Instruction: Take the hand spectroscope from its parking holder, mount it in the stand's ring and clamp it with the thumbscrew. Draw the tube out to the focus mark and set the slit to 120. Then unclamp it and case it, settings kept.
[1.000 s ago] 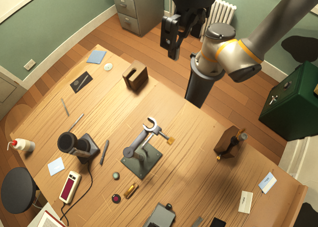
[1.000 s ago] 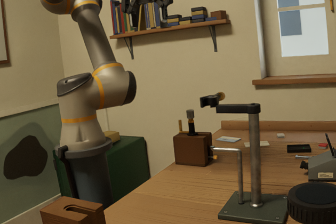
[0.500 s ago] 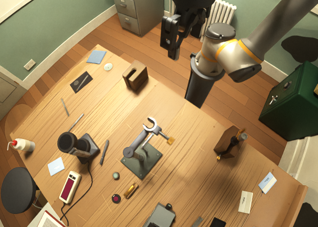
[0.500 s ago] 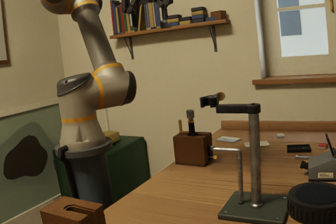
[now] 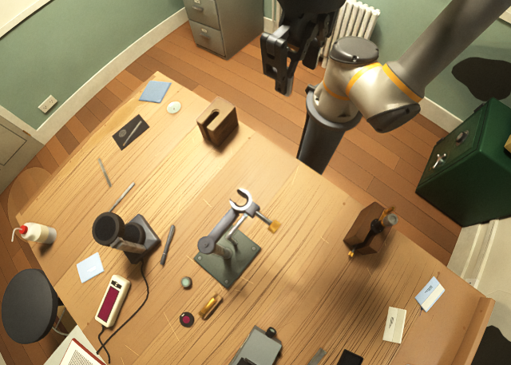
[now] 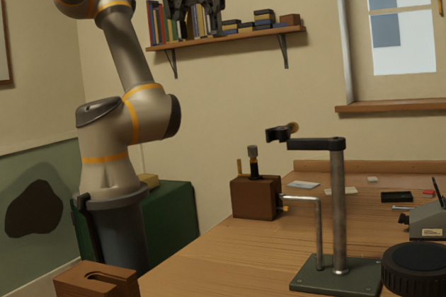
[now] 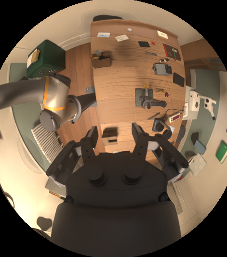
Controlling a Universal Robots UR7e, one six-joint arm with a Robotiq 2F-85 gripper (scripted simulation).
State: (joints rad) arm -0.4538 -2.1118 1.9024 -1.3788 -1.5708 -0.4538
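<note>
The wooden case [image 5: 217, 120] [image 6: 97, 279] [image 7: 110, 136] with a slot in its top stands at one end of the table, far below my gripper. My gripper [image 5: 285, 70] [image 6: 196, 13] [image 7: 114, 134] hangs high above that end, open and empty. The stand [image 5: 229, 237] [image 6: 334, 211] [image 7: 146, 98] sits mid-table with its ring [image 5: 241, 198] [image 6: 277, 133] empty and a brass-headed thumbscrew [image 5: 273, 226] [image 6: 293, 127] at the side. The hand spectroscope [image 5: 377, 225] [image 6: 253, 163] [image 7: 97, 55] stands in its brown parking holder [image 5: 363, 229] [image 6: 256, 197] at the far end of the table.
A green safe [image 5: 470, 163] [image 6: 169, 211] stands on the floor beside the arm's base [image 5: 322, 138]. A lamp [image 5: 119, 233], pen [image 5: 167, 243], meter [image 5: 111, 299], wash bottle [image 5: 37, 232], cards and small tools are scattered over the table.
</note>
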